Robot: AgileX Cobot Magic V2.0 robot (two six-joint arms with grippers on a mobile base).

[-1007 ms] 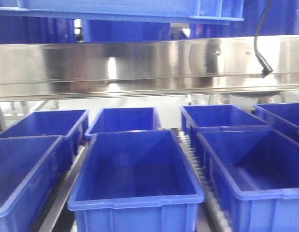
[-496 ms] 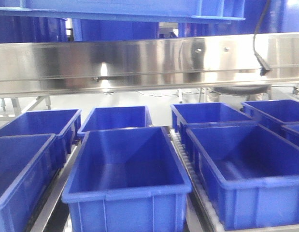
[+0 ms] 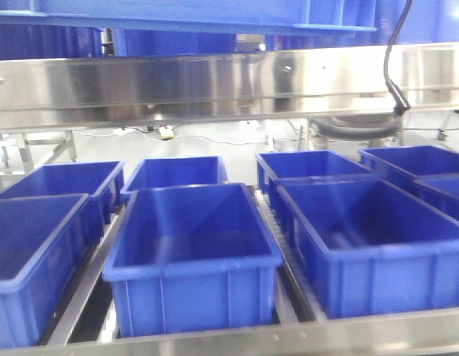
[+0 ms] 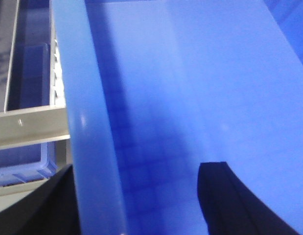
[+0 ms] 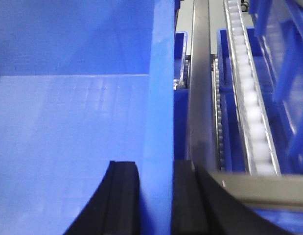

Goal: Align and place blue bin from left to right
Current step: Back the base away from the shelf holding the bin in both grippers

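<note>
Eight bins on the lower rack in the front view: four in the front row (image 3: 192, 282), four in the back row (image 3: 181, 172), the far-right pair cut by the frame edge. One blue bin (image 3: 185, 15) overhead, one steel beam (image 3: 214, 85) with more blue behind it (count unclear), one black cable (image 3: 387, 74), and one roller strip (image 3: 268, 221) between the middle and right bins. Two black fingers (image 4: 234, 205) on the left gripper (image 4: 139, 166) and two on the right gripper (image 5: 156, 166), four across two grippers.
</note>
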